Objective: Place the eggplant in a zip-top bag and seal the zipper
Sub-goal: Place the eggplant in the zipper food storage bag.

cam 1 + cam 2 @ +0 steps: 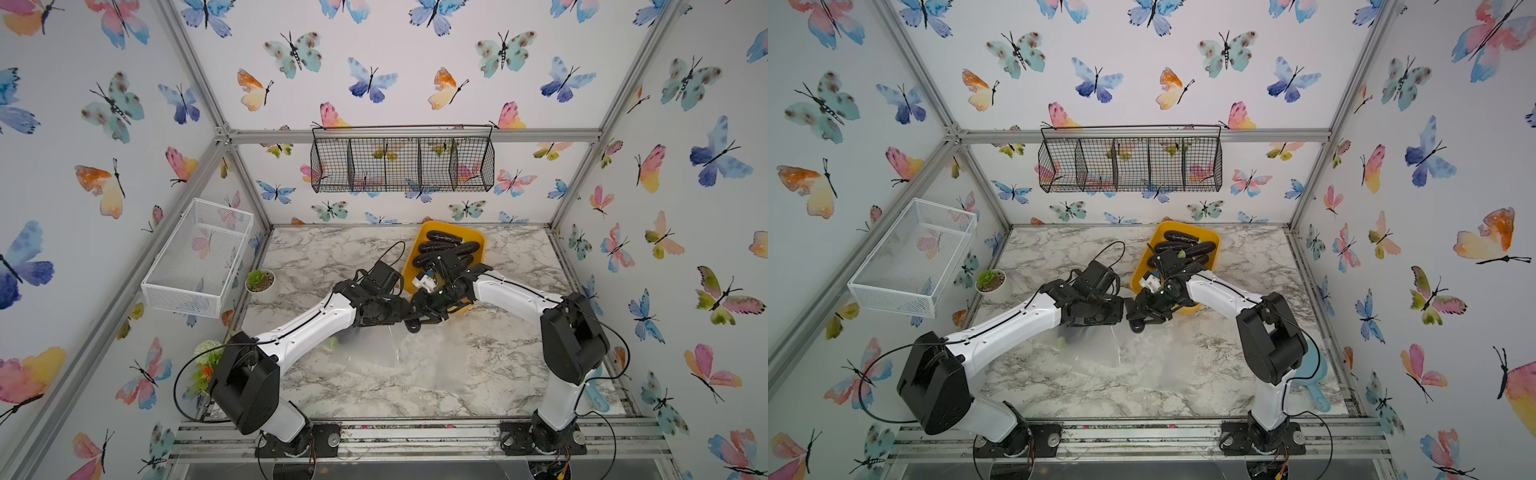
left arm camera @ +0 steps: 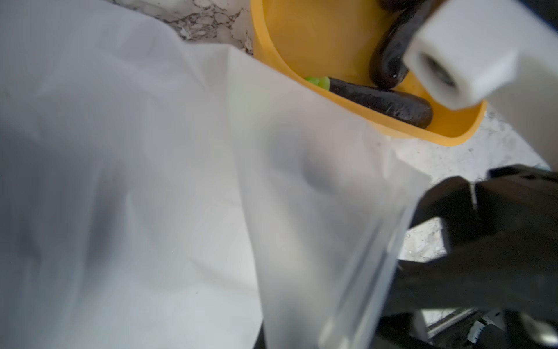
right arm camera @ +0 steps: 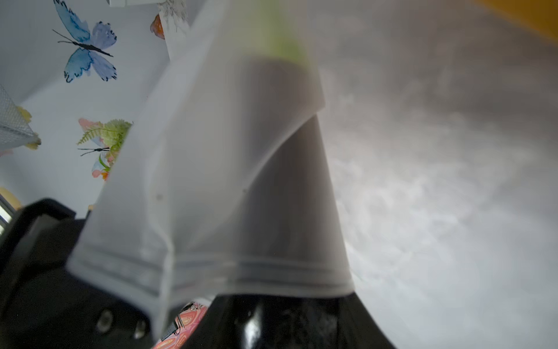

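Top views overhead, downward; wrist views close, probably sharing bag (image 2: 181,196).

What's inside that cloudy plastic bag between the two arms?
An eggplant shows through the cloudy bag: dark body, green tip deepest in, glossy end outside the mouth. The rest of the bag is too blurred to tell.

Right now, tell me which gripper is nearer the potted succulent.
Left. The left gripper lies between the potted succulent and the right gripper, which sits farther off by the yellow tray.
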